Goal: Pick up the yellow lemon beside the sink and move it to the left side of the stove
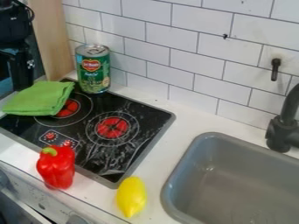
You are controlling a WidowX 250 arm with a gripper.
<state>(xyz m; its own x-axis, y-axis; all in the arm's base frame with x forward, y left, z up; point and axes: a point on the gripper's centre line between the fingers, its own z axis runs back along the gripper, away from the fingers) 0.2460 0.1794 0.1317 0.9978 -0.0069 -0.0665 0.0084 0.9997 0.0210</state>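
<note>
From where I stand, the green cloth (41,98) lies folded on the rear left part of the black cooktop (102,151), partly covering a red burner ring (68,108). The claw (22,74) is at the upper left, near the cloth; whether it is released or clenched, I cannot tell. A green can (93,72) stands upright at the cooktop's rear corner, just beside the cloth. A red pepper (57,168) stands at the front edge, stem up. To its right, a yellow lemon (131,197) rests on the white table (166,144), near the cooktop's front right corner. Farther right: grey sink (227,175), black faucet (283,131). White tiles (169,39) line the rear wall.
</note>
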